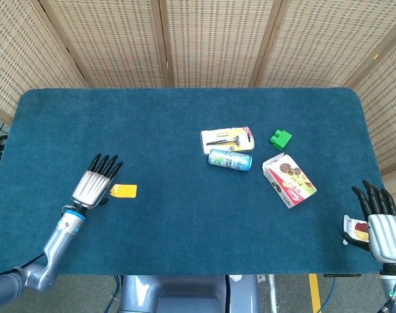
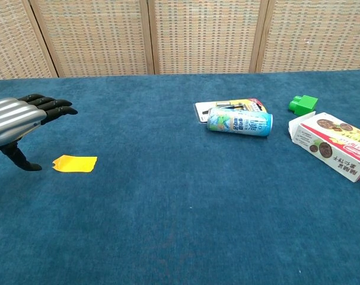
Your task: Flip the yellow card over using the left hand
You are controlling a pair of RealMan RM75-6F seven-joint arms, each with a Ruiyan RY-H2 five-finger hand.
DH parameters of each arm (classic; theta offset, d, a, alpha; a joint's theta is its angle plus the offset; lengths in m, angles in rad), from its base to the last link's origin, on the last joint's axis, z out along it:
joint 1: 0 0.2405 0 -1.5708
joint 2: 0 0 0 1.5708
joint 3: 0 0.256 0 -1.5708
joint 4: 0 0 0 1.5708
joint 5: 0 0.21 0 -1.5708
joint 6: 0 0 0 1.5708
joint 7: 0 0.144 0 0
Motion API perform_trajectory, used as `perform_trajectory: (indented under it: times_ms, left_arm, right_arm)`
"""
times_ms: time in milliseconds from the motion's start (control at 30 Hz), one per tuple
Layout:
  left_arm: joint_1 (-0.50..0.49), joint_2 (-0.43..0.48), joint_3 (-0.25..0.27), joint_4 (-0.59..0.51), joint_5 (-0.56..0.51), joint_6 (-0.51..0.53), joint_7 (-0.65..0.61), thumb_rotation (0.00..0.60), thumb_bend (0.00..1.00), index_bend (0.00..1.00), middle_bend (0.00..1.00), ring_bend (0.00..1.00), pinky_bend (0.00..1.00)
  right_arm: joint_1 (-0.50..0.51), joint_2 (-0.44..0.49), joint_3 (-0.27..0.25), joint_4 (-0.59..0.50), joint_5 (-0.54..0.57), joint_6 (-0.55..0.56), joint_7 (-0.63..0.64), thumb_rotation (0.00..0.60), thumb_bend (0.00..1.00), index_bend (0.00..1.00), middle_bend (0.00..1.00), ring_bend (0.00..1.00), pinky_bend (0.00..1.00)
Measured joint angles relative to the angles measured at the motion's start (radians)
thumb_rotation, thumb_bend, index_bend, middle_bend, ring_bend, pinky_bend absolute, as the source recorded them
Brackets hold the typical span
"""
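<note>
The yellow card (image 1: pixel 124 190) lies flat on the blue table top (image 1: pixel 184 117), also seen in the chest view as the yellow card (image 2: pixel 75 164). My left hand (image 1: pixel 93 184) hovers just left of it with fingers stretched out and apart, holding nothing; in the chest view the left hand (image 2: pixel 22 118) sits at the left edge, its thumb pointing down a short gap away from the card. My right hand (image 1: pixel 379 222) hangs off the table's near right corner, fingers spread, and does not show in the chest view.
A razor pack (image 1: pixel 228 139), a lying can (image 1: pixel 229 159), a green block (image 1: pixel 280 138) and a snack box (image 1: pixel 289 180) are grouped right of centre. A small packet (image 1: pixel 354 229) lies by my right hand.
</note>
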Motion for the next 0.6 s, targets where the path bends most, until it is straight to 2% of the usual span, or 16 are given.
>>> perform_trajectory:
  times_ms: [67,200,300,400,600]
  left_arm:
    - [-0.001,0.023,0.005,-0.023,-0.009,-0.017,0.016,0.600,0.06,0.06,0.00,0.00,0.00]
    - [-0.002,0.044,0.011,-0.047,-0.019,-0.038,0.012,0.600,0.08,0.21,0.00,0.00,0.00]
    - [-0.008,0.058,0.017,-0.060,-0.022,-0.061,0.014,0.600,0.09,0.27,0.00,0.00,0.00]
    - [-0.014,0.062,0.018,-0.059,-0.025,-0.070,0.017,0.600,0.15,0.33,0.00,0.00,0.00]
    - [-0.026,0.044,0.016,-0.045,-0.034,-0.087,0.009,0.600,0.30,0.39,0.00,0.00,0.00]
  right_arm:
    - [0.000,-0.001,-0.001,-0.001,-0.001,0.000,-0.001,0.600,0.05,0.08,0.00,0.00,0.00]
    - [-0.001,-0.001,-0.001,-0.002,-0.003,0.002,-0.004,0.600,0.05,0.08,0.00,0.00,0.00]
    - [-0.001,-0.002,-0.001,-0.002,-0.003,0.002,-0.005,0.600,0.05,0.08,0.00,0.00,0.00]
    - [0.001,-0.003,-0.001,0.000,-0.002,0.000,-0.006,0.600,0.05,0.08,0.00,0.00,0.00]
    - [-0.001,-0.001,0.000,0.000,-0.002,0.003,0.001,0.600,0.05,0.08,0.00,0.00,0.00]
